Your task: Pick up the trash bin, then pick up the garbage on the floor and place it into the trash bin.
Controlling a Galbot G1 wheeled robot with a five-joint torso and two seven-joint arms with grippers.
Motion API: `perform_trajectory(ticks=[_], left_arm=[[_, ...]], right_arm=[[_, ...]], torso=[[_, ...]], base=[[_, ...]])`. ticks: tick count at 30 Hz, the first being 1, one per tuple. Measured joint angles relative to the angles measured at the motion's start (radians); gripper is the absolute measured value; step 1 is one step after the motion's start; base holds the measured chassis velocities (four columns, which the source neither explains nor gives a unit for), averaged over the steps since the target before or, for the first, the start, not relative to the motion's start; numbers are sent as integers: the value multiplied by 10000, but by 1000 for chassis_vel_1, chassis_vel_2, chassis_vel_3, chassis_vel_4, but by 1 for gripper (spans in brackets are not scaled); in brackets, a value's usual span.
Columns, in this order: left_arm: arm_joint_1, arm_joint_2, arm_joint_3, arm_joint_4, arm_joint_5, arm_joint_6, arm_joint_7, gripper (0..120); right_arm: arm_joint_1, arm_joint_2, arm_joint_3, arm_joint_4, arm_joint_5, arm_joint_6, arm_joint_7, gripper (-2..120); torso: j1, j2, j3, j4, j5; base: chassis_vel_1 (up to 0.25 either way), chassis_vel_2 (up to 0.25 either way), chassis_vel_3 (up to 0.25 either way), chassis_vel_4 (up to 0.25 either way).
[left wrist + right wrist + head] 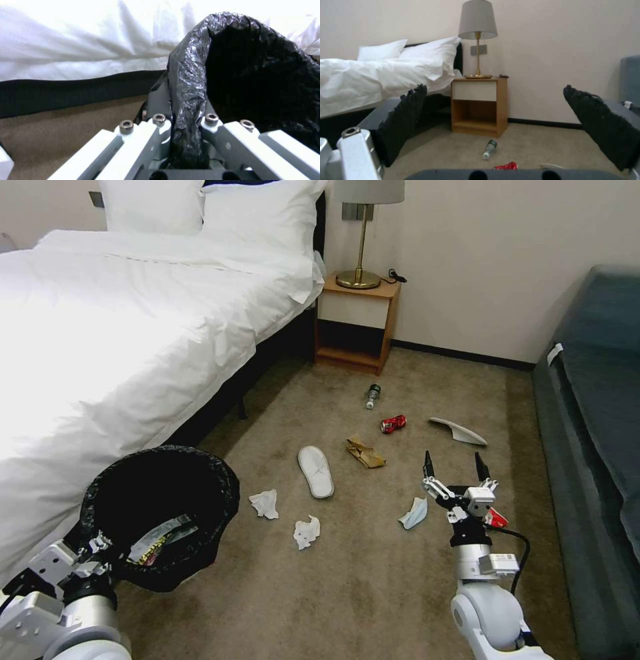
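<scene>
The left end effector (100, 550), at the lower left of the head view, is closed on the near rim of the trash bin (160, 513); in the left wrist view the crinkled black bag (186, 82) folded over the rim is pinched between its two white fingers (150, 135). The bin is held off the carpet, just beside the white bed (100, 327), with its mouth tilted toward the camera, and a snack wrapper (160, 537) lies inside.

The right end effector (453, 467), at the lower right of the head view, is open and holds nothing; its two dark fingertips (403, 117) stand wide apart above the carpet. Just to its left lies the blue mask (415, 512). Further left are two crumpled tissues (307, 531) and one white slipper (316, 471). Toward the frame centre are the brown paper bag (365, 452), the crushed red can (393, 424) and a small bottle (372, 395), which looks greenish. A second white slipper (459, 431) lies right of the can. The nightstand (357, 323) with a lamp (363, 227) stands at the upper centre.
</scene>
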State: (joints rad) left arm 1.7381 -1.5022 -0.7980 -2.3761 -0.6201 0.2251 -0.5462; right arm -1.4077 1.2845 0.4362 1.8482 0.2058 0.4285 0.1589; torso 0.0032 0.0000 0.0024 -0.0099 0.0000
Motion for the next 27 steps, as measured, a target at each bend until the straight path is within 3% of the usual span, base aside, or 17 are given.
perform_trajectory(ticks=[27], left_arm=[[-43,26,59,82,39,-88,71,4]], right_arm=[[20,69,-272,-71,-268,-8,-122,100]], torso=[[24,45,20,0,0]], base=[[0,0,0,0]])
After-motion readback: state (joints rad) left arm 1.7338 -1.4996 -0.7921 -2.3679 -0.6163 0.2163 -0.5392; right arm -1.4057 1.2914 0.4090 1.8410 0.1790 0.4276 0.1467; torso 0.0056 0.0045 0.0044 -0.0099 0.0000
